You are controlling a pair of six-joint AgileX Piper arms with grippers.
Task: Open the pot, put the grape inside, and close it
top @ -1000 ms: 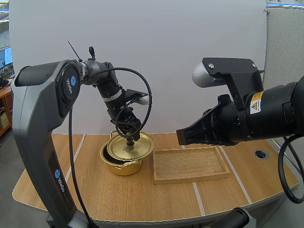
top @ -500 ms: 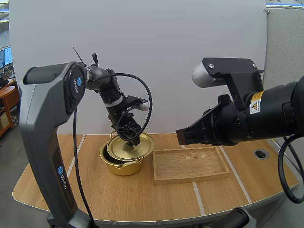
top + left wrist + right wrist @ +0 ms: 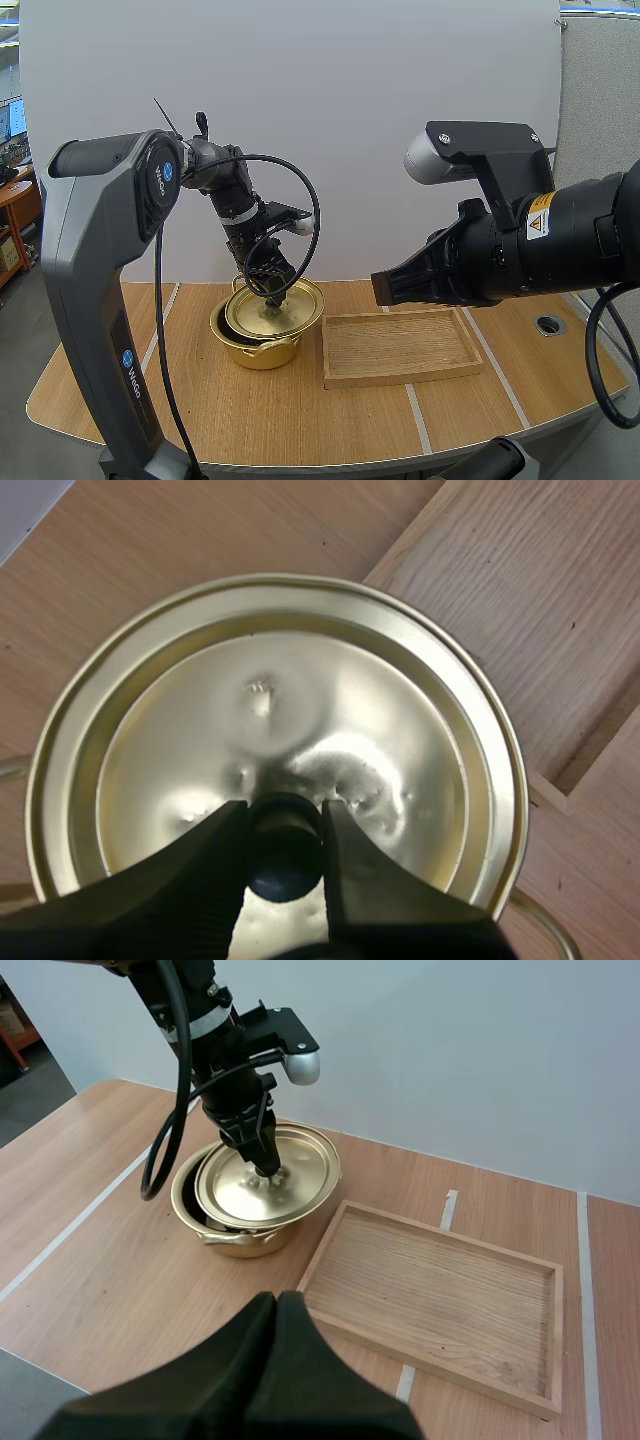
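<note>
Our table [image 3: 250, 420] has a bare tray [image 3: 400, 345] just right of the pot [image 3: 250, 352], with open wood all along the front. The lid [image 3: 265, 312] is tilted over the pot and offset toward the tray, so the pot's near-left rim is uncovered. We reckon that's because our left gripper [image 3: 275, 292] is clamped on the knob [image 3: 285, 850] to steer it. The tray's edge is close beside the lid, so watch that. Our right gripper [image 3: 278, 1305] hangs above the table, fingers together on nothing, well clear.
</note>
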